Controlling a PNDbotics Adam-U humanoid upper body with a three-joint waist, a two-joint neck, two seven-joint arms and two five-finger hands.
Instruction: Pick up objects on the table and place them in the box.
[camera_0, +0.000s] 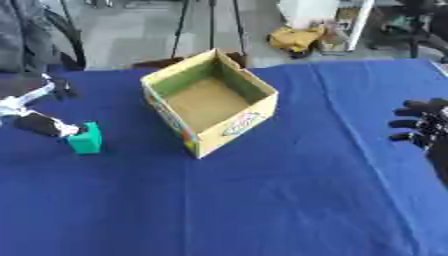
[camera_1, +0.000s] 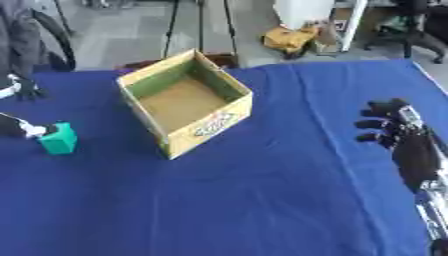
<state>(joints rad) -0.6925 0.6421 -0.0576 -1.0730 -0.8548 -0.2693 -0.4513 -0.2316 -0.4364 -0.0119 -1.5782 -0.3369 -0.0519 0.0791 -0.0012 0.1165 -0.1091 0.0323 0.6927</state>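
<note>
An open cardboard box (camera_0: 234, 124) stands slantwise on the blue table (camera_0: 262, 200), a little left of the middle; nothing shows inside it. A small green block (camera_0: 86, 139) rests on the cloth to the box's left. My left hand (camera_0: 39, 124) reaches in from the left edge, spread open. One digit's tip touches the block's left side and another (camera_0: 45, 89) points up and away. My right hand (camera_1: 404, 142) hovers near the right edge, far from the box, fingers relaxed and holding nothing.
Beyond the table's far edge are tripod legs (camera_0: 210, 25), a yellow bag (camera_0: 296, 37) on the floor and a dark chair (camera_0: 35, 35) at the upper left. Blue cloth stretches wide in front of the box.
</note>
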